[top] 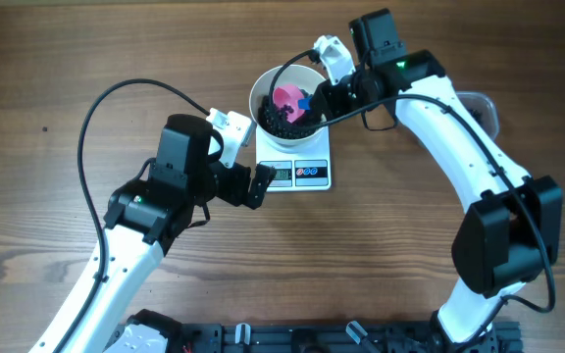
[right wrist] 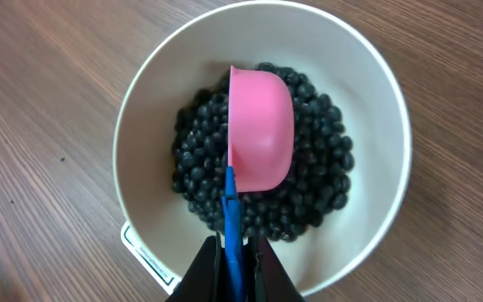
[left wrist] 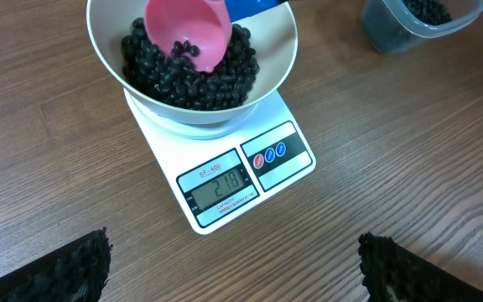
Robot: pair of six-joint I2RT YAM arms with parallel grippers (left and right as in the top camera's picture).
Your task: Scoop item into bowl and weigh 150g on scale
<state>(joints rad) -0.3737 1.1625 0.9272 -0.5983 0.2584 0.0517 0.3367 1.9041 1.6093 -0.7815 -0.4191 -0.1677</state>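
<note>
The white bowl point(top: 266, 86) point(left wrist: 107, 46) point(right wrist: 149, 101) sits on the white scale point(top: 314, 175) point(left wrist: 225, 180), whose display is lit. A heap of small black beans point(left wrist: 191, 80) point(right wrist: 317, 151) point(top: 271, 118) fills the bowl's bottom. My right gripper point(top: 320, 98) point(right wrist: 236, 260) is shut on the blue handle point(right wrist: 233, 218) of a pink scoop point(right wrist: 262, 126) point(left wrist: 187, 33) point(top: 287, 98), tipped on its side over the beans with a few beans in it. My left gripper point(top: 259, 183) point(left wrist: 233, 264) stands open and empty over the wood in front of the scale.
A clear plastic container point(left wrist: 422, 21) with more black beans stands right of the scale, mostly hidden under the right arm in the overhead view point(top: 479, 106). Bare wooden table point(top: 86, 59) lies all round. A black rail point(top: 312, 338) runs along the front edge.
</note>
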